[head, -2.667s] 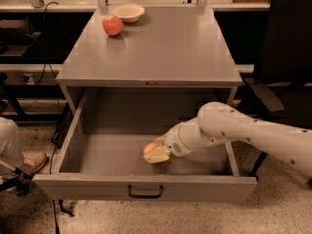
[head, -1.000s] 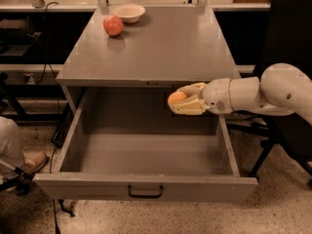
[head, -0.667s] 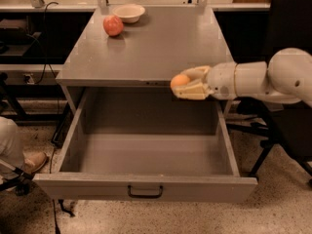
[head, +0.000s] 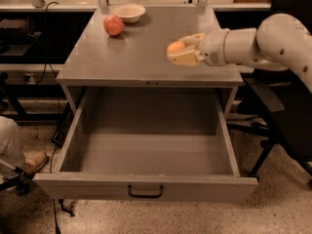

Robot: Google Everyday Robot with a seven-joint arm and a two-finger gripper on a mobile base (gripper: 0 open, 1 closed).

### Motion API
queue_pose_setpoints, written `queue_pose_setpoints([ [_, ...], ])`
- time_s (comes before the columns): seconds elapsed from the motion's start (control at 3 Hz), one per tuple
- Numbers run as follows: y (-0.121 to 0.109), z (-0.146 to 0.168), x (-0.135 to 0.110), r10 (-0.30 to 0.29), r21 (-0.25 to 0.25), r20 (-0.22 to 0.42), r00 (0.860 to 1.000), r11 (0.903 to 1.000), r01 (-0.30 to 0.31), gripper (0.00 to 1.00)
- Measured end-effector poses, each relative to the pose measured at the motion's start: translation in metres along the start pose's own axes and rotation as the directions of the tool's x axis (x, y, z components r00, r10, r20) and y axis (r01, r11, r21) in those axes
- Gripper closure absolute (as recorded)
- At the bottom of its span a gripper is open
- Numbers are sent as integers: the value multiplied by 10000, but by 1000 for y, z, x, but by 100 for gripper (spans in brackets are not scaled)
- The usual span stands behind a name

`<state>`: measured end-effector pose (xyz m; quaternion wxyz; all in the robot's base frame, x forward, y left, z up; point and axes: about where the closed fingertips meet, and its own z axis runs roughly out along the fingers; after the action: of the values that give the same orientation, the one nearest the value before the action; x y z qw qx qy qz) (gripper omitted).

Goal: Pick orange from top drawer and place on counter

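Grey bench (head: 136, 57) was right under the orange (head: 174, 47), which sat clamped in the end effector (head: 182, 49) above its front-right part, so dropping it from up there could've rolled it off the edge into the open drawer (head: 146, 155).

Speckled floor (head: 204, 219) (black chair (head: 286, 126) right)

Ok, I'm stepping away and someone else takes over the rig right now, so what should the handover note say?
The gripper is shut on the orange, over the right side of the counter.
The top drawer is open, with nothing visible inside.
At the back of the counter are a reddish fruit and a bowl.
Done: the orange is out of the drawer.
Left: lower it onto bare counter, release, and withdraw the arm.
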<state>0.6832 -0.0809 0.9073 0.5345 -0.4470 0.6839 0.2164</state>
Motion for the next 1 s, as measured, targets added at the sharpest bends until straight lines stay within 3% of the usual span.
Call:
queue_pose_setpoints([
  [0.33, -37, 52, 4, 761, 181, 43, 9971, 9969, -762, 100],
  [0.67, -54, 87, 15, 1400, 252, 36, 9901, 9898, -1400, 100],
  [1.0, -65, 113, 31, 1955, 291, -129, 9806, 9804, -1950, 83],
])
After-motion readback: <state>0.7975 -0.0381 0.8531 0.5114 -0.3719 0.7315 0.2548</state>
